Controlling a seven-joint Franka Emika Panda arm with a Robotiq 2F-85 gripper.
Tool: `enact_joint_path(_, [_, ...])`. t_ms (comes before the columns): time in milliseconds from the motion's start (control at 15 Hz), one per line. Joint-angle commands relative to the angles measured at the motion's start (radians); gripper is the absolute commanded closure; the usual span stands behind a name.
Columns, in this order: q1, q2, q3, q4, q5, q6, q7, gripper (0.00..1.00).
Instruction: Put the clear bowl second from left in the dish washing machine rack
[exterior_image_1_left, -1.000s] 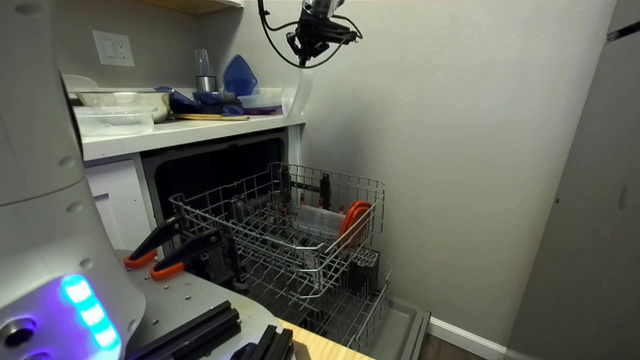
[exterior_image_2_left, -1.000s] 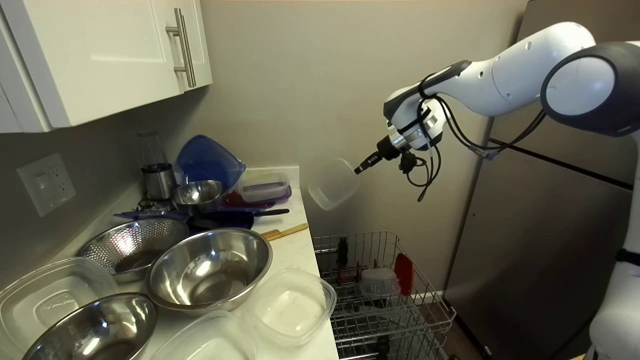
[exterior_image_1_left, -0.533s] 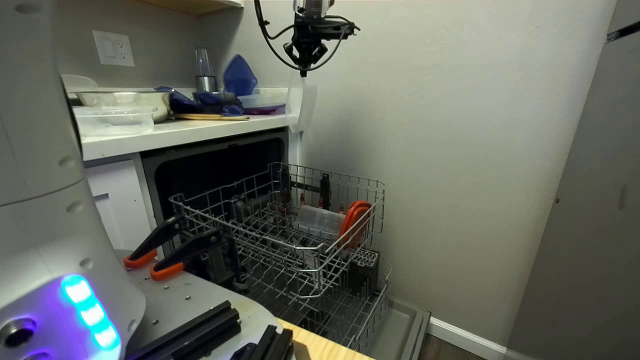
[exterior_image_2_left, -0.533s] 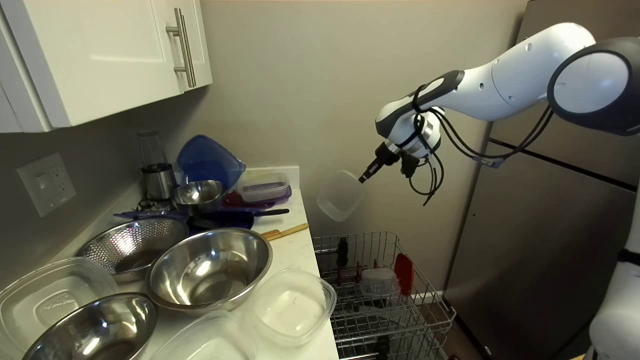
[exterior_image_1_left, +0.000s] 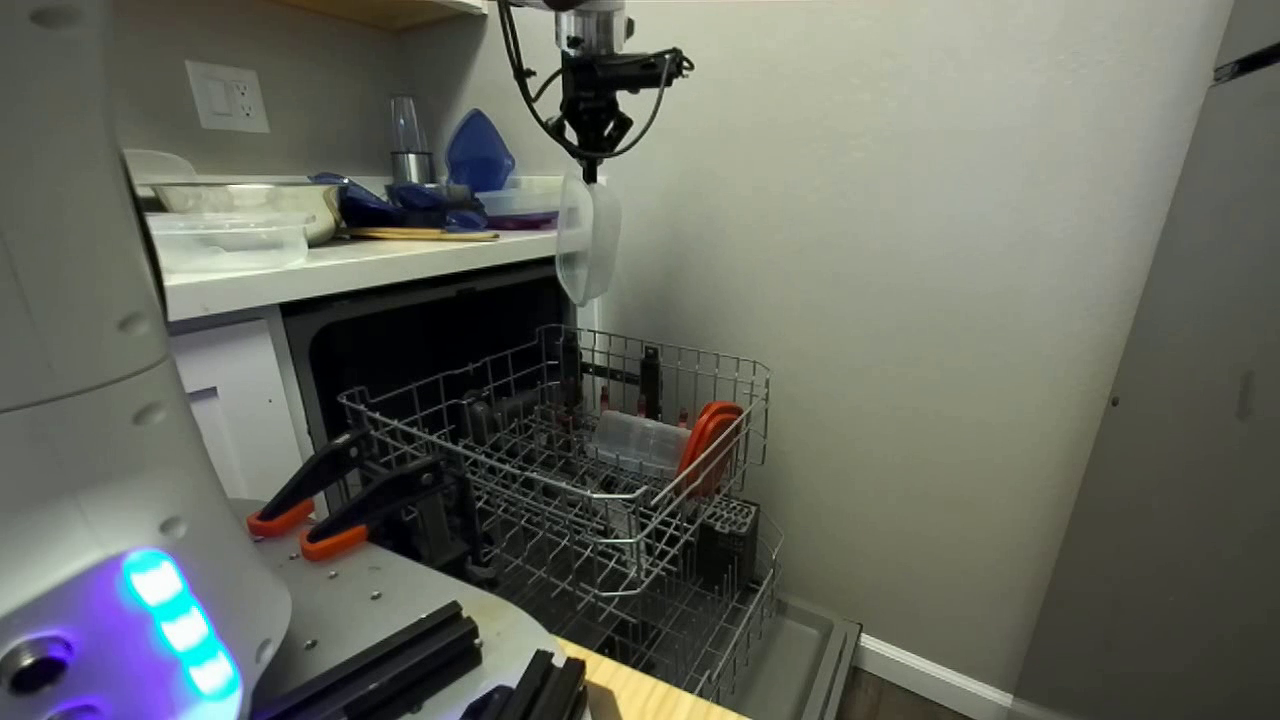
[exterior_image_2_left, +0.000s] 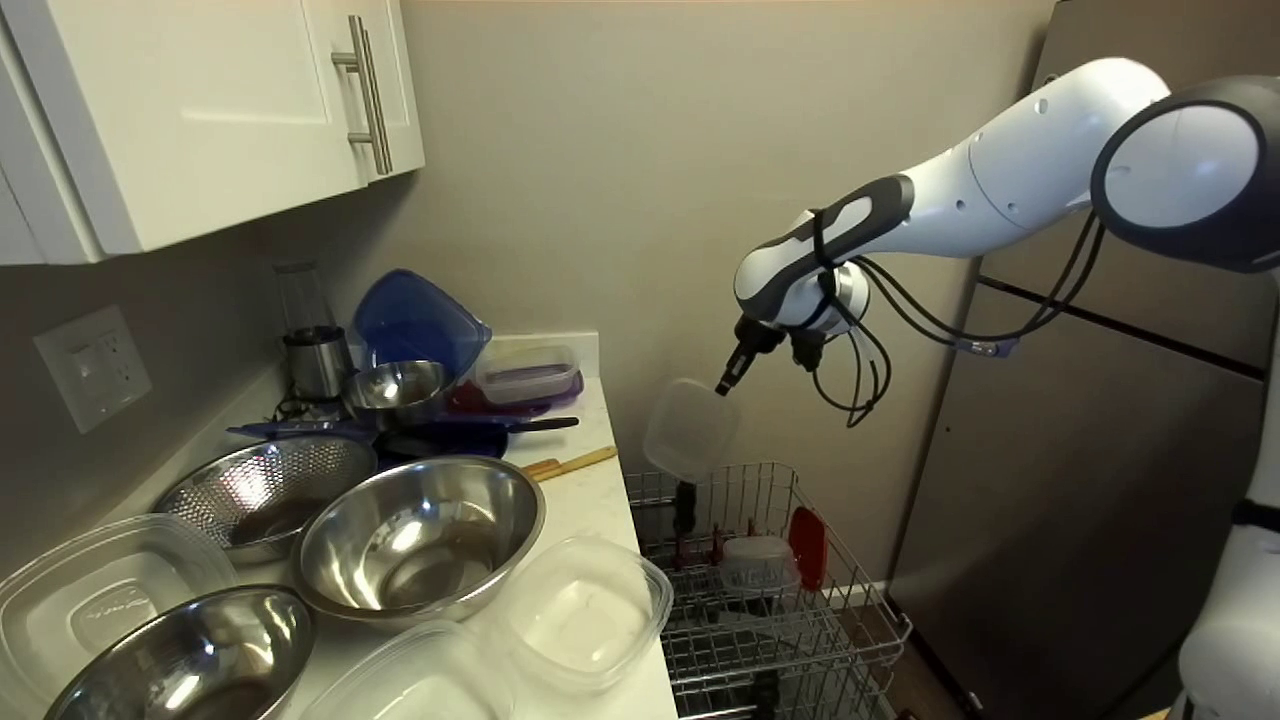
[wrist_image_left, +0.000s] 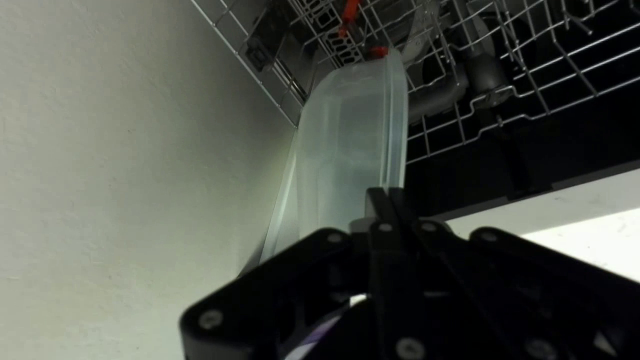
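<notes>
Dim light, bright glare in large steel bowl (exterior_image_2_left: 420, 540)

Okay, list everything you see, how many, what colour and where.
counter: one, white, beside wall
cabinet: one, white, overhead
dish rack: two tiers, grey, pulled out
clear bowl: one, colourless, above rack
clear tub: one, colourless, in rack
flat pieces: count unclear, red-orange, in rack
steel bowls: three, silver, counter
colander: one, silver, counter
clear containers: several, colourless, counter
blue kitchenware: several, blue, counter
blender: one, silver, counter
wooden utensils: count unclear, tan, counter
clamps: two, black and orange, robot mount
arm: one, white, above rack
end effector: one, black, gripping bowl
</notes>
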Motion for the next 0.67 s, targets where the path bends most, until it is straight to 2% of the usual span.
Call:
enact_joint_path(0, [-0.001,0.009,0.025,-0.022,-0.150,0.024,0.099,0.99])
enact_joint_path(600, [0.051,0.105,0.033,-0.014,-0.495,0.037,0.281,0.99])
